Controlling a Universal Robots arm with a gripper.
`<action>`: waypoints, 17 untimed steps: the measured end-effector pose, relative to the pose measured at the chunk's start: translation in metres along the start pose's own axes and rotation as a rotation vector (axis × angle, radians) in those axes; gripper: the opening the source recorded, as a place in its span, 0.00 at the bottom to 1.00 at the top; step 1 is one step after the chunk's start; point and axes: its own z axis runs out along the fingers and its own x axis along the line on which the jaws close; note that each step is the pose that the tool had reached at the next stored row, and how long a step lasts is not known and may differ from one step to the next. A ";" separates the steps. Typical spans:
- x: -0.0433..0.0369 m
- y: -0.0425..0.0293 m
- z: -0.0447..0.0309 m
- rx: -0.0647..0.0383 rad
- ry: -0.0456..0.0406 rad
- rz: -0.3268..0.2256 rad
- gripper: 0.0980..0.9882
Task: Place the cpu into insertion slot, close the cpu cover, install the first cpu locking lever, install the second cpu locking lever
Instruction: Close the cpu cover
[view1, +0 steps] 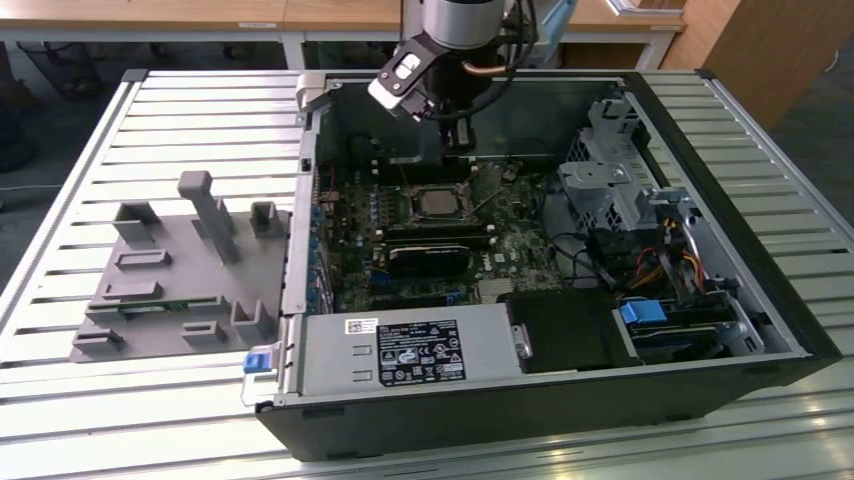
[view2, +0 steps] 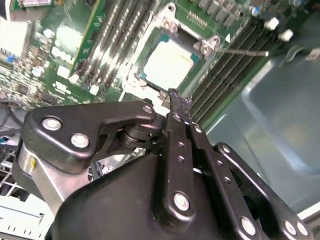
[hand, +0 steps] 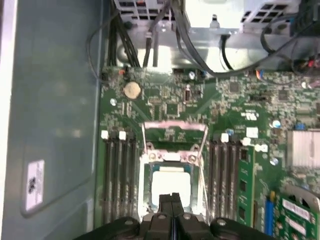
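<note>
A slatted metal table (view1: 160, 120) carries an open computer case (view1: 534, 400), and a gray fixture (view1: 174, 290) lies at the exterior view's left of it. The arm (view1: 461, 25) comes down from the far side. Its fingers point almost straight down into the far part of the case, above the green motherboard (hand: 170, 107). The gripper (hand: 173, 197) has its two fingers pressed together and it holds nothing. In both wrist views its tips are just beside one edge of the insertion slot (hand: 148, 172); I cannot tell if they touch it. The cpu cover (hand: 175, 124) stands open, swung back from the slot. The cpu (view2: 169, 62) lies flat inside the slot. A thin metal lever (view2: 245, 51) sticks out from one corner.
</note>
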 end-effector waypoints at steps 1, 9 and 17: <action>0.0000 0.0030 0.0001 0.002 0.0035 0.000 0.02; -0.0005 0.0283 0.0014 0.019 0.0048 0.001 0.02; -0.0032 0.0307 0.0032 0.019 0.0048 0.001 0.02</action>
